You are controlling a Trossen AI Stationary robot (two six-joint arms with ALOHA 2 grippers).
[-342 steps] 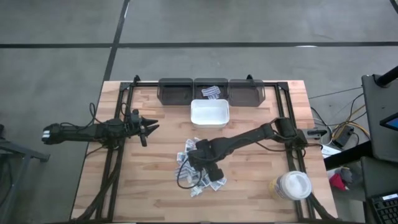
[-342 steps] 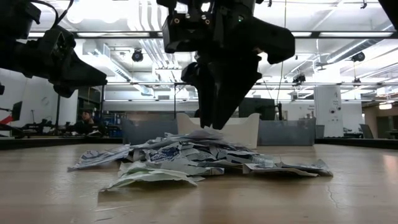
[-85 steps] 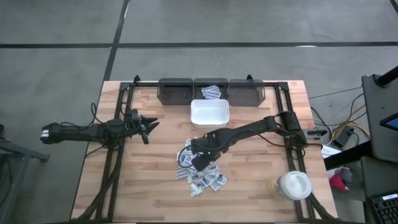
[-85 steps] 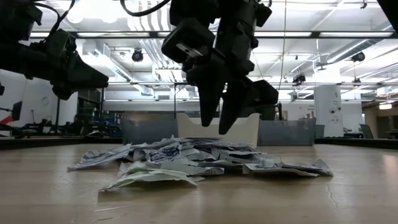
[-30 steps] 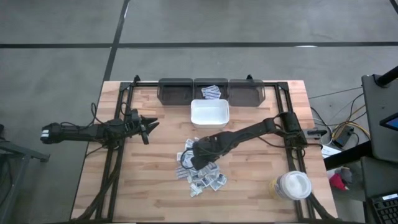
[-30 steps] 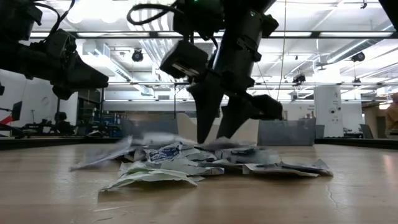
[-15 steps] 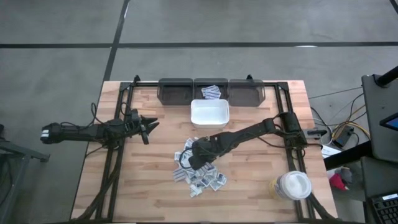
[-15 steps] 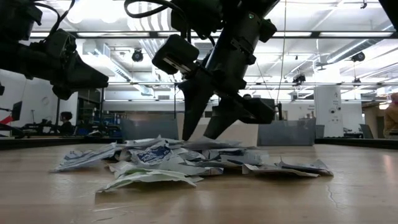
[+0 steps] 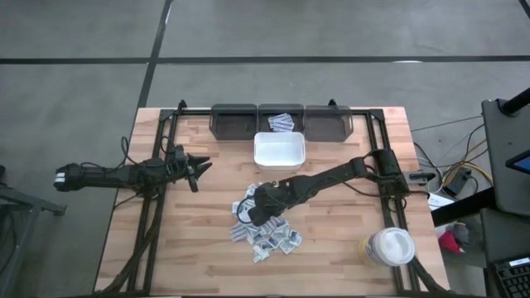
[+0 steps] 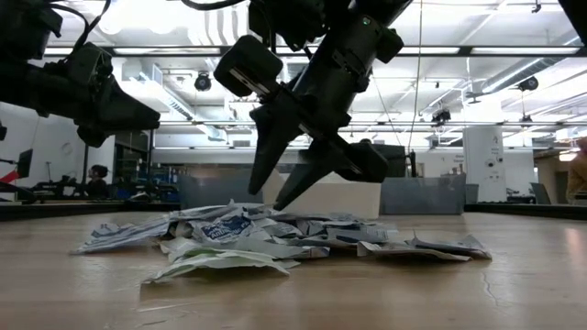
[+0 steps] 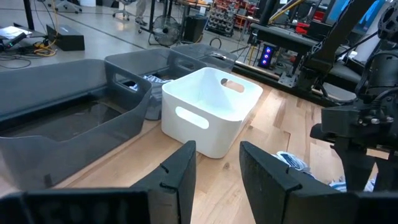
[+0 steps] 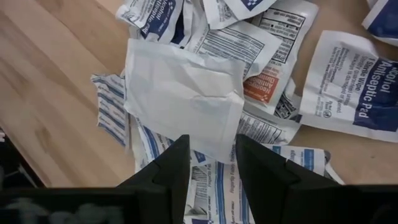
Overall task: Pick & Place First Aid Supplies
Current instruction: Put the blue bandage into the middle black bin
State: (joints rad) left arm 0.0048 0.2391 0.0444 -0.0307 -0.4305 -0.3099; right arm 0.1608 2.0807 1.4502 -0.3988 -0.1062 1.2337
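Centrally on the plank table (image 9: 331,257), crinkled paper sachets (image 9: 265,236) lie heaped, flat squares printed blue. Just above the heap hangs the right gripper (image 10: 268,190), fingers spread, empty. Near the left edge, the left gripper (image 9: 199,168) waits, fingers parted.

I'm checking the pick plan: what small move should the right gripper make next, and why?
Probably lower straight down and close. The right gripper hangs open and empty just above the sachet pile, its fingers astride the edge of a plain white sachet lying on top. The left gripper waits apart.
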